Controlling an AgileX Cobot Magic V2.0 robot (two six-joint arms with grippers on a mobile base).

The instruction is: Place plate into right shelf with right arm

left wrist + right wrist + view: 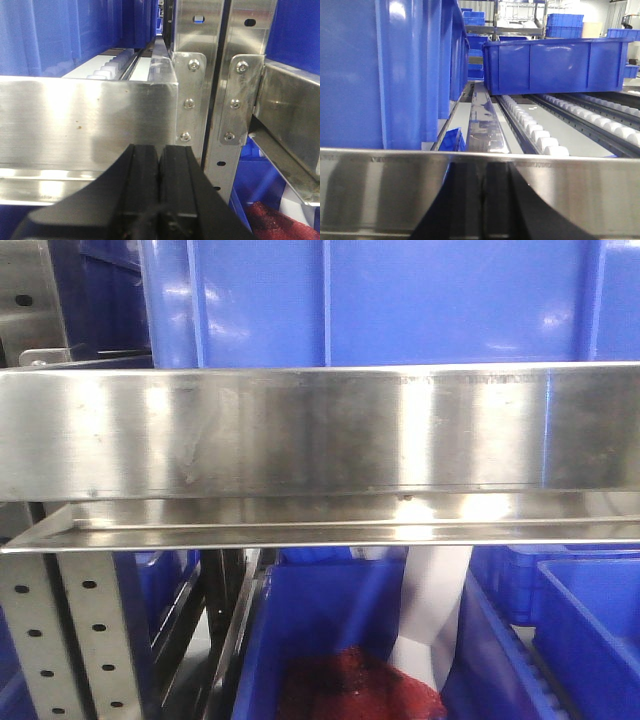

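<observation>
No plate on show in any view, so which way it lies from either tool cannot be told, nor which arm is nearer to it. The left tool [159,200] sits low in its wrist view with its two black fingers [142,190] pressed flat together, nothing between them, nose up against the steel front rail [90,125] near the bolted, perforated uprights [192,75]. The right tool [485,200] is only a dark shape low in its own view, against the shiny front rail of the right shelf [380,190]; whether its jaws stand apart or together I cannot tell, and no white rim shows in it. Past that rail there is room: a roller track [535,132] runs away from the front edge, bare close in, with a blue bin [555,65] sitting farther back and a tall blue bin [385,70] walling the left side. My read is that a plate would have to clear that front rail first, then go in flat along the rollers, keeping short of the rear bin.
</observation>
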